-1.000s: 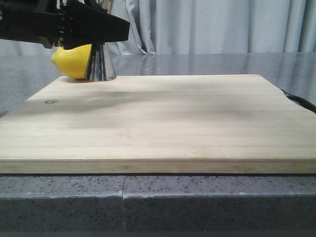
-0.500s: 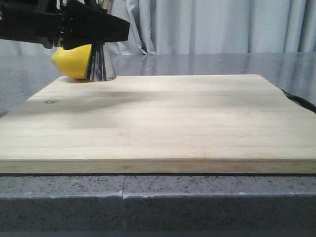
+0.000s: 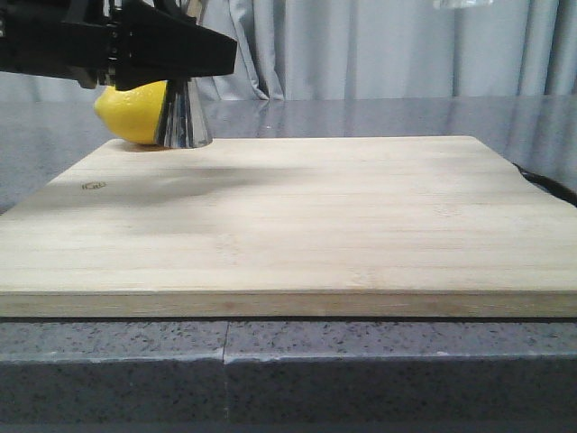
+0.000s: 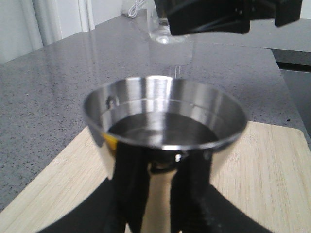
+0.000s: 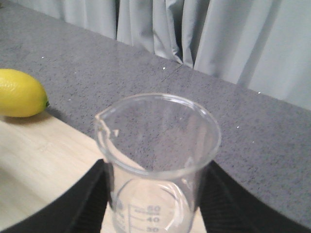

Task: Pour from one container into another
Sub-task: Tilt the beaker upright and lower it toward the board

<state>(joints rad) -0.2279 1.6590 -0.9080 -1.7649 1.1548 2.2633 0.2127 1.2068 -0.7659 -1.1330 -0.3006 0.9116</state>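
Gripping: right gripper [image 5: 155, 213] clamped round glass beaker [image 5: 158, 160], fragile, slick, light, empty; left gripper [image 4: 160, 194] clamped at steel jigger [image 4: 165, 119] waist, rigid.

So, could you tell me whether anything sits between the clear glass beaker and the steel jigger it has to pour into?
Nothing visible does. The clear glass beaker, held upright in the right gripper, is raised away from the steel hourglass jigger, whose open mouth is uncovered in the left gripper. The yellow lemon sits behind the jigger.

Beaker's glass base [image 3: 462, 4] newly at the front view's top edge.
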